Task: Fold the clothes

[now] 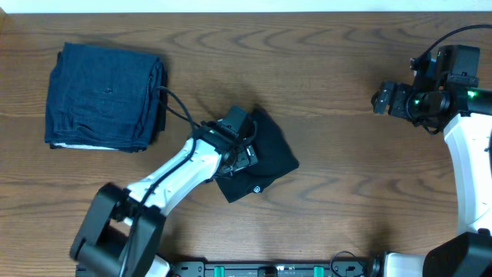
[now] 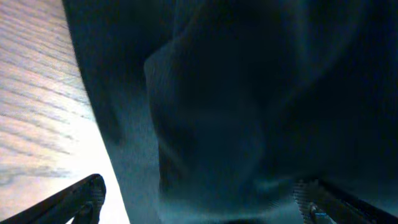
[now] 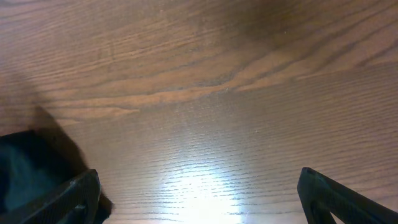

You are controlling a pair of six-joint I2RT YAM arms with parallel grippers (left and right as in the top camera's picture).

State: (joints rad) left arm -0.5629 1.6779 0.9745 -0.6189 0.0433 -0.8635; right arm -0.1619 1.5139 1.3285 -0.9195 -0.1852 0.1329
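Observation:
The clothes are a black T-shirt (image 1: 269,158) lying bunched into a small folded heap at the table's middle, with a white logo (image 1: 257,185) near its front corner. My left gripper (image 1: 244,158) hangs low over the heap's left part. In the left wrist view dark fabric (image 2: 249,93) fills almost everything. That gripper (image 2: 205,190) is open, with one finger (image 2: 84,196) over bare wood and the other finger (image 2: 326,199) over the cloth. My right gripper (image 1: 378,100) is far off at the right, and it (image 3: 199,180) stands open above bare wood.
A folded dark blue denim-like garment (image 1: 104,96) lies at the back left. The wooden table (image 1: 346,177) spreads between the two arms. A dark cloth shape (image 3: 25,171) shows at the left edge of the right wrist view.

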